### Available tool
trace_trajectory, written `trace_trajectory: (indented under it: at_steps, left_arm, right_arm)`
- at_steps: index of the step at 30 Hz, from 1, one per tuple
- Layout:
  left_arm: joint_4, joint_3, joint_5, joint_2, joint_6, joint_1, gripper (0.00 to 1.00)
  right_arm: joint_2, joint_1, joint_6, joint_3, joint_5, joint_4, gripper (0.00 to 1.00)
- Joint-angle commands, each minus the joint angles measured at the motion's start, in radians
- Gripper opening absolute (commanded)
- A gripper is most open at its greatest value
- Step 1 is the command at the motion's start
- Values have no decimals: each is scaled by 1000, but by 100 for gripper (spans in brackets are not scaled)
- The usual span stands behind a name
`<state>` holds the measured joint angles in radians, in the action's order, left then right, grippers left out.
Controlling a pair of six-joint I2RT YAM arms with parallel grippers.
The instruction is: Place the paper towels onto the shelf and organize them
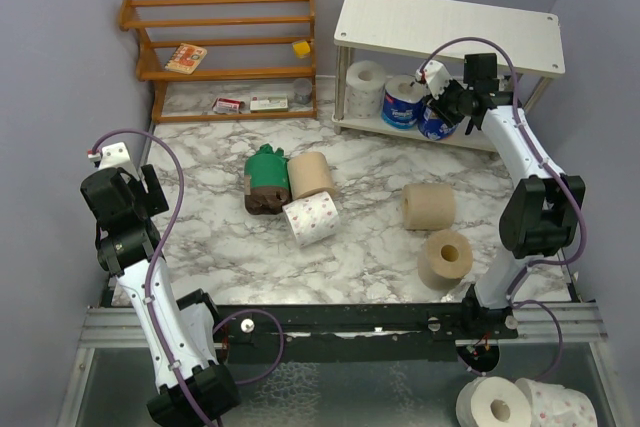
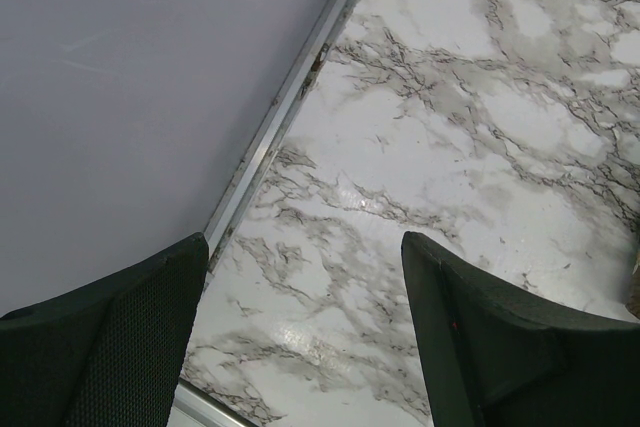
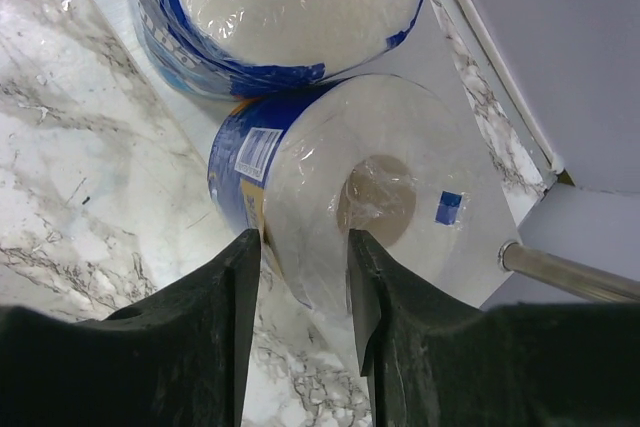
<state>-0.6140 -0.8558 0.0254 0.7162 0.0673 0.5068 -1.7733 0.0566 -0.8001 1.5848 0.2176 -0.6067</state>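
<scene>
My right gripper (image 1: 450, 107) reaches to the lower tier of the white shelf (image 1: 450, 27). In the right wrist view the gripper (image 3: 303, 247) is opening at the rim of a blue-wrapped roll (image 3: 400, 197) that lies tilted next to a second blue-wrapped roll (image 3: 280, 7). A white roll (image 1: 367, 82) stands left of them on the lower tier. On the marble lie a green-wrapped pack (image 1: 265, 172), a tan roll (image 1: 310, 175), a pink-dotted roll (image 1: 312, 217) and two more tan rolls (image 1: 428, 205) (image 1: 445, 259). My left gripper (image 1: 150, 192) is open and empty at the left wall; it also shows in the left wrist view (image 2: 305, 257).
An orange-brown wooden rack (image 1: 230, 47) with small items stands at the back left. A grey shelf leg (image 3: 570, 272) is right beside the tilted roll. Two more rolls (image 1: 495, 407) (image 1: 555, 405) lie below the table's near edge at the right.
</scene>
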Motion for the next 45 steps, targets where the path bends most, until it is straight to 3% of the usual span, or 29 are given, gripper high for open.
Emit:
trace_trajectory:
  at_steps: [1,11,13,14,15,16,20,25,29,32,34,38,40,43,45]
  left_arm:
    - [17,8,-22,-16,9,-4,80]
    - [19,8,-20,-19,9,-4,80]
    - [18,7,-18,-34,9,-4,80]
    - [18,8,-18,-43,9,-4,80]
    - [18,8,-19,-51,9,-4,80]
    - [19,8,-21,-58,9,-4,80]
    - [18,7,-24,-54,11,-4,80]
    - [17,7,-22,-43,9,-4,80]
    - [18,8,-22,-41,9,-4,80]
    - [18,8,-22,-39,9,-4,80]
    - [18,7,-22,-36,9,-4,80]
    - [18,8,-22,-32,9,-4,80]
    - [18,7,-22,-29,9,-4,80]
    - [18,8,-21,-22,9,-5,79]
    - [18,8,-21,-20,9,-5,79]
  right_arm:
    - [12,-8,-10,23,-26,74,41]
    - [145,-8,10,-6,-29,112,43]
    - [199,-8,35,23,8,56,61]
    - [228,-7,41,24,23,40,86]
    - [261,-8,47,11,33,35,98]
    - [293,-6,49,-6,45,31,100]
    - [364,-6,60,-23,120,-109,100]
    - [383,-5,64,39,403,-420,100]
    - [349,4,34,57,543,-619,100]
    - [310,114,-67,52,603,-801,100]
    - [346,303,-16,-29,463,-753,100]
    - [416,659,117,-194,202,-489,100]
    - [387,728,147,-198,168,-430,99]
    - [323,737,206,-194,175,-346,95]
    - [293,737,300,-225,98,-237,95]
